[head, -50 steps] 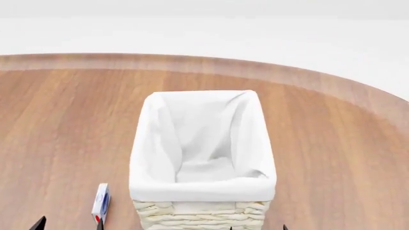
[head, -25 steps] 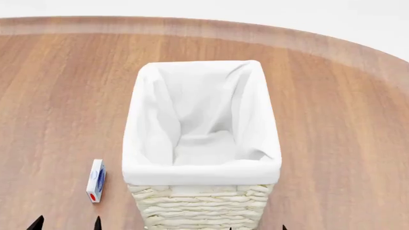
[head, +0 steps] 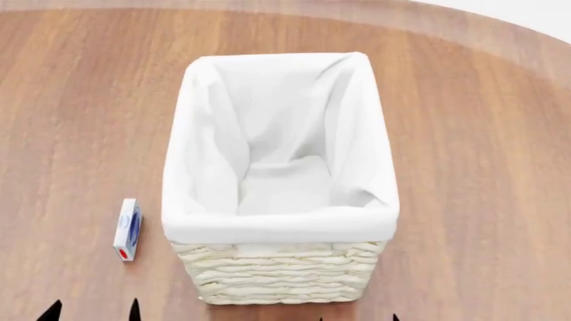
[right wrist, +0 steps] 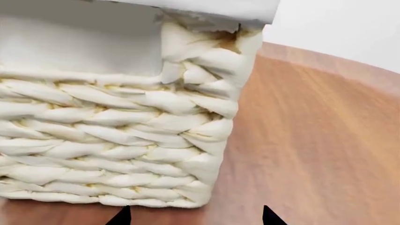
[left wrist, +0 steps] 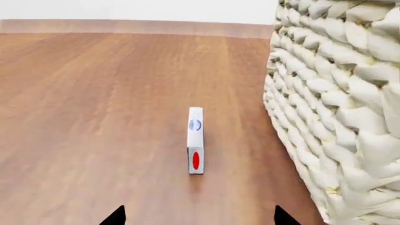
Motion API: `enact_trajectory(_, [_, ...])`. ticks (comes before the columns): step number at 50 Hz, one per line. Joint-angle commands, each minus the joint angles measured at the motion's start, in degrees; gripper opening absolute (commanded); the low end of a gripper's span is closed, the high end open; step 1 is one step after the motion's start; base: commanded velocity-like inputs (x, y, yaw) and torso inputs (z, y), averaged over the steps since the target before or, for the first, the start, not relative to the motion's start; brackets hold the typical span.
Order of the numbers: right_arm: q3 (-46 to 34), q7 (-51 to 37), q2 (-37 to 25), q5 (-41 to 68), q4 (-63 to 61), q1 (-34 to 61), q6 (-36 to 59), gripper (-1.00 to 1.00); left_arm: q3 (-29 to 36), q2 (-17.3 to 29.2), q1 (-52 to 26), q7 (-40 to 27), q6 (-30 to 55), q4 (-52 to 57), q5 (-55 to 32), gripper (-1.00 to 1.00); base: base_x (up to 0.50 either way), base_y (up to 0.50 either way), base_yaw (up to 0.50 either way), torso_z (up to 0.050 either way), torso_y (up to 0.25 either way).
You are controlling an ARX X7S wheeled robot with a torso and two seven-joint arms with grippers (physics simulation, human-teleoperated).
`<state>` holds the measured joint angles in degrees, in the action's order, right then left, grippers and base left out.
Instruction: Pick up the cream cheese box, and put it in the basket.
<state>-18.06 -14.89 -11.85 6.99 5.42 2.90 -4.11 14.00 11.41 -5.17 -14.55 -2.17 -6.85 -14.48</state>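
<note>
The cream cheese box stands on its narrow edge on the wooden table, just left of the basket. It is white with a blue oval and a red mark at its near end. In the left wrist view the box lies straight ahead of my left gripper, apart from it. The left gripper is open and empty, only its black tips showing. My right gripper is open and empty, close to the basket's near right corner. The basket's white liner holds nothing.
The round wooden table carries only the basket and the box. Its far edge shows in the left wrist view. The basket wall stands close beside the box.
The head view has tilted down: the basket and the box have shifted up in the picture and show more from above. The gripper tips stay at the bottom edge.
</note>
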Motion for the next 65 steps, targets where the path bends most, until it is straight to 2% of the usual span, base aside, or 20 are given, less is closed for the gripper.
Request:
enact_trajectory(1, [-0.2,-0.1,-0.1,0.4,0.7,0.6,0.2,1.00,-1.2,-1.0,-5.6,0.8,0.8,-8.8,-2.0,1.00,0.00,0.00,0.00,0.000,0.000])
enact_trajectory(11, [0.2,-0.2,-0.5,1.4,-0.4,0.5,0.4,1.00,-1.9,-3.2,-18.3,1.0,-0.2,-26.1,-1.3,1.00,0.00,0.00,0.00,0.000,0.000])
enact_trajectory(14, [0.3,-0.3,-0.6,1.6,-0.6,0.5,0.4,1.00,-2.2,-4.1,-23.0,3.1,-0.8,-34.1,-2.1,1.00,0.00,0.00,0.00,0.000,0.000])
enact_trajectory(18, [0.3,-0.5,-0.7,1.8,-0.9,0.4,0.3,1.00,-2.2,-6.1,-31.2,2.6,-6.4,-51.0,-0.2,1.00,0.00,0.00,0.00,0.000,0.000])
enact_trajectory(24, [0.3,-0.7,-1.0,2.0,-1.5,0.1,0.2,1.00,-3.0,-7.9,-39.9,6.3,-11.4,-67.9,-0.6,1.00,0.00,0.00,0.00,0.000,0.000])
enact_trajectory(35, [0.0,-0.8,-1.0,2.1,-0.7,0.5,0.0,1.00,-6.2,-8.5,-41.5,6.6,-8.1,-68.1,2.9,1.00,0.00,0.00,0.00,0.000,0.000])
enact_trajectory(63, [-1.0,-1.4,-1.1,2.2,0.2,1.1,0.1,1.00,-8.8,-9.8,-44.2,7.9,-7.3,-68.1,9.5,1.00,0.00,0.00,0.00,0.000,0.000])
enact_trajectory(64, [-1.0,-1.3,-1.2,2.3,0.2,1.1,0.1,1.00,-9.2,-9.7,-44.2,8.1,-7.2,-68.1,9.1,-1.00,0.00,0.00,0.00,0.000,0.000])
enact_trajectory(65, [-1.0,-1.3,-1.2,2.3,0.2,1.1,0.1,1.00,-9.3,-9.7,-44.2,7.8,-7.0,-68.1,9.2,-1.00,0.00,0.00,0.00,0.000,0.000])
